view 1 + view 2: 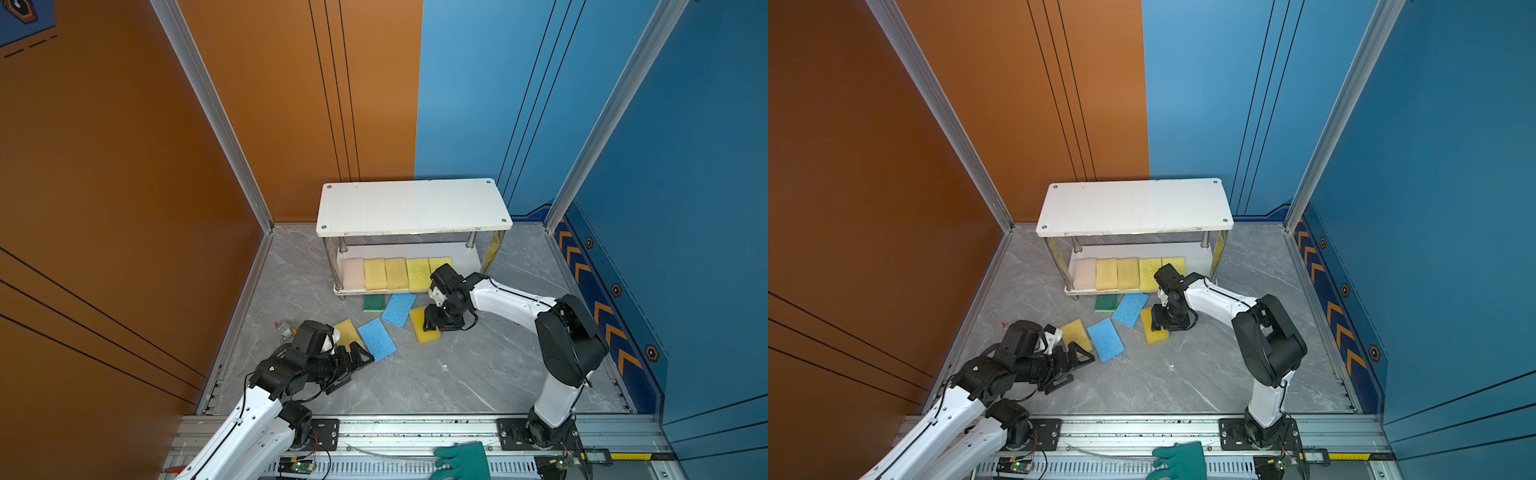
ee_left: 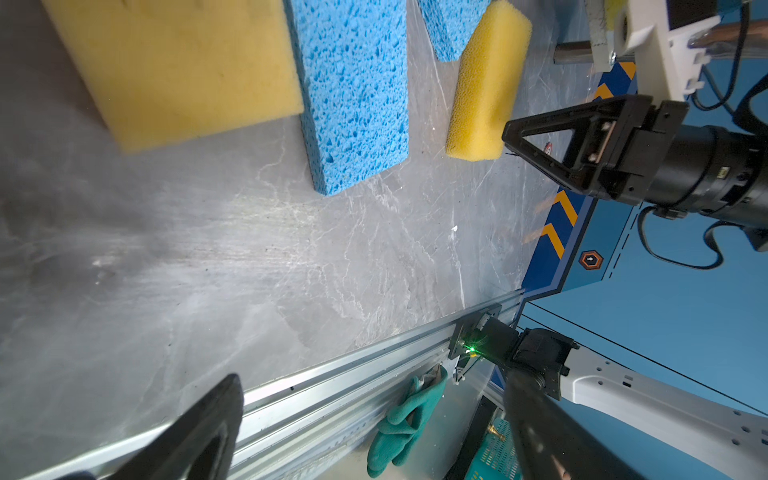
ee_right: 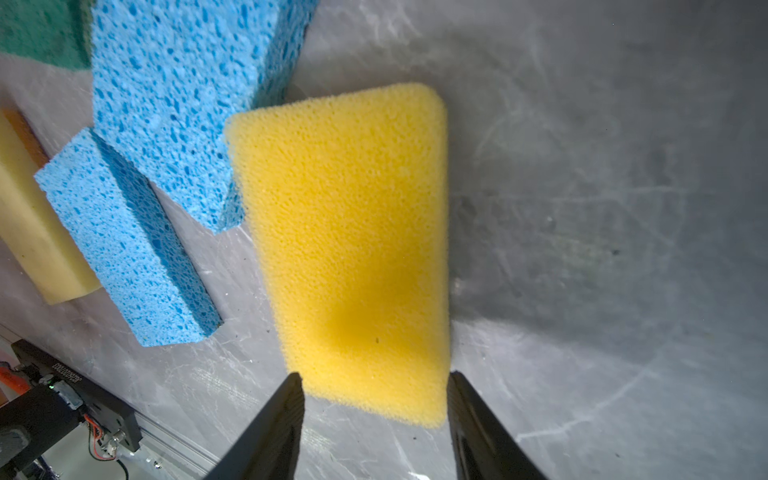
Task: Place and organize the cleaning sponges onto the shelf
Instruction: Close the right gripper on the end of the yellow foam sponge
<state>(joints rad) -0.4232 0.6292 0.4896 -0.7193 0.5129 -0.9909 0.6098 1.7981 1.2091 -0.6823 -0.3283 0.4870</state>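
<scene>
jaws of the right gripper (image 3: pixel 374 374) stood partly parted astride one short end of a bright yellow sponge (image 3: pixel 353 249), a fingertip against each long edge; whether they truly pinched it could not be told. that sponge lay flat on the grey marble floor (image 1: pixel 478 365), in front of the shelf (image 1: pixel 411 208) toward its right end. just beside it, nearer the shelf's middle, lay a porous blue sponge (image 1: pixel 399 309), and a dark green sponge (image 1: pixel 374 302) sat half under the shelf's front edge. farther out from the shelf a second blue sponge (image 1: pixel 377 340) touched a pale yellow sponge (image 1: pixel 347 332). the left gripper (image 1: pixel 361 367) hovered by them, jaws wide apart and empty. on the shelf's lower board (image 1: pixel 465 257) five sponges sat side by side: a pink-beige sponge (image 1: pixel 353 273) at the left end, then four yellow sponges (image 1: pixel 396 273), the last partly hidden by the right arm. a teal glove (image 1: pixel 463 461) lay on the rail, well apart from the shelf.
</scene>
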